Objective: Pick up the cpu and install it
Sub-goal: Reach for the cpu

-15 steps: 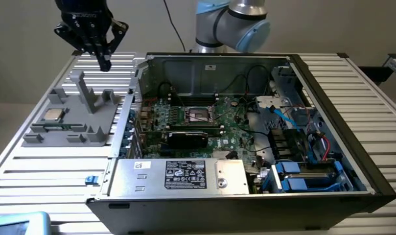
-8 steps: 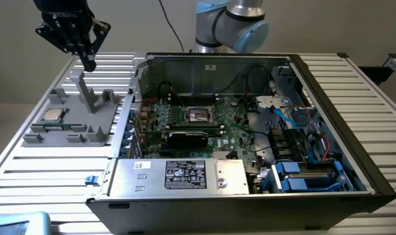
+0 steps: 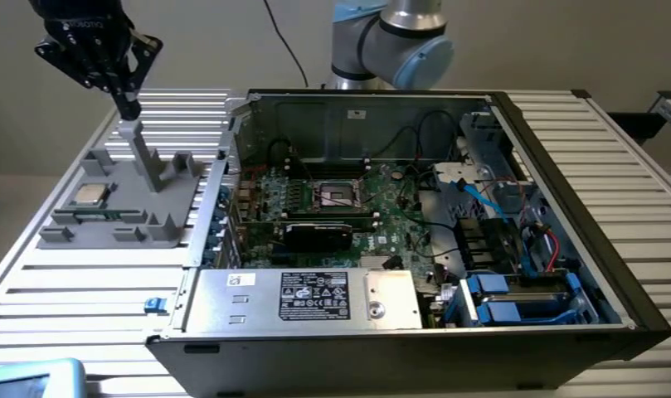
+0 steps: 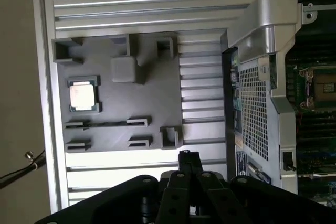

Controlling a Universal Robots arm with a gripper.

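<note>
While the cpu (image 3: 89, 195) lies flat on the grey block (image 3: 169, 211), the gripper (image 3: 127, 106) hangs above the block, clenched on nothing, so the pickup looks not yet begun, and grabbing would need open fingers over the cpu.

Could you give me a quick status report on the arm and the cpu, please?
Black gripper shut, empty, raised near grey plastic fixture block. Small silver-topped square cpu lying in the block, untouched. Nothing covering it.

cpu (image 4: 83, 96) on grey fixture (image 4: 152, 103), claw (image 4: 189, 156) closed
</note>
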